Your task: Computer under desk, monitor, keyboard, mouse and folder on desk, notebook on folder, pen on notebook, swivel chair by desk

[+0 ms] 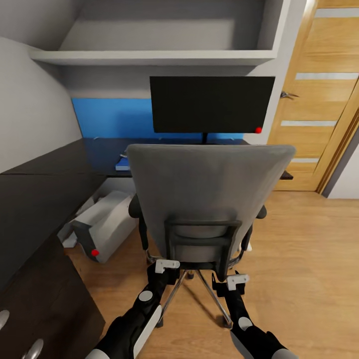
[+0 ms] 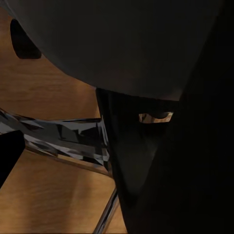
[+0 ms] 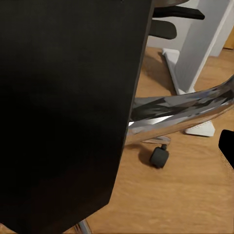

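In front of the robot stands the swivel chair (image 1: 209,199), with its tall grey back facing the camera and its metal legs on the wood floor (image 1: 309,259). Both arms reach up to the dark frame low on the chair's back — the left gripper (image 1: 167,266) and the right gripper (image 1: 237,280) sit right against it, but I cannot tell if their fingers are apart or closed on anything. Past the chair is the black desk (image 1: 45,199), which bends round along the left side. The monitor (image 1: 212,103) stands on the desk, with a small red light at its lower corner and a blue wall panel (image 1: 109,117) behind it. A bit of the blue folder (image 1: 123,163) peeks out on the desk just beside the chair's back. The computer (image 1: 107,224) stands upright on the floor under the desk, its red light showing. A wooden door (image 1: 319,99) is on the right.
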Available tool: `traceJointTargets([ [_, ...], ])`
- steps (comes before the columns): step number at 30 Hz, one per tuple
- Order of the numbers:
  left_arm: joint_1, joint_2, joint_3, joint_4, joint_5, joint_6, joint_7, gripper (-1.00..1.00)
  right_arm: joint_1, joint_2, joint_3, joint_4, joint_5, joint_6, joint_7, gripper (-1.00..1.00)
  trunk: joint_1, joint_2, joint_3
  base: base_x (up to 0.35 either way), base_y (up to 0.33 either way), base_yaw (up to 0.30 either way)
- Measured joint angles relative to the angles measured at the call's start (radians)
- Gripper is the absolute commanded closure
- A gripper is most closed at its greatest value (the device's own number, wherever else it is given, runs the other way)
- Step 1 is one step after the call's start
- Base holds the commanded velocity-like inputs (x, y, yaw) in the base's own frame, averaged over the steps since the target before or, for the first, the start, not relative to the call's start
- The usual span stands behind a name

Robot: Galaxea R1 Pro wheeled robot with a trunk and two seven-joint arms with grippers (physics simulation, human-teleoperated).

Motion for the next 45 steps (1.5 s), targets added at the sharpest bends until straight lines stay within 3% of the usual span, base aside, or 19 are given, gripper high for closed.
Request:
traceJointTargets([
  [13, 0.000, 0.000, 0.001, 0.001, 0.003, 0.000, 0.000, -1.00, 0.000, 0.000, 0.001, 0.001, 0.001, 0.001, 0.000, -1.00, 0.000, 0.000, 0.000, 0.313, -0.026, 0.000],
  [20, 0.000, 0.001, 0.000, 0.001, 0.006, 0.000, -0.001, -1.00, 0.000, 0.000, 0.001, 0.001, 0.001, 0.001, 0.000, -1.00, 0.001, 0.000, 0.000, 0.051, -0.022, 0.000],
  [36, 0.000, 0.002, 0.006, 0.001, 0.000, 0.001, 0.005, -1.00, 0.000, -0.001, -0.012, 0.002, -0.017, -0.009, -0.006, -1.00, 0.001, 0.000, 0.000, -0.253, -0.069, 0.000],
  [45, 0.000, 0.002, 0.006, 0.001, 0.000, 0.002, 0.005, -1.00, 0.000, -0.001, -0.013, 0.002, -0.018, -0.009, -0.006, -1.00, 0.001, 0.000, 0.000, -0.034, -0.027, 0.000],
])
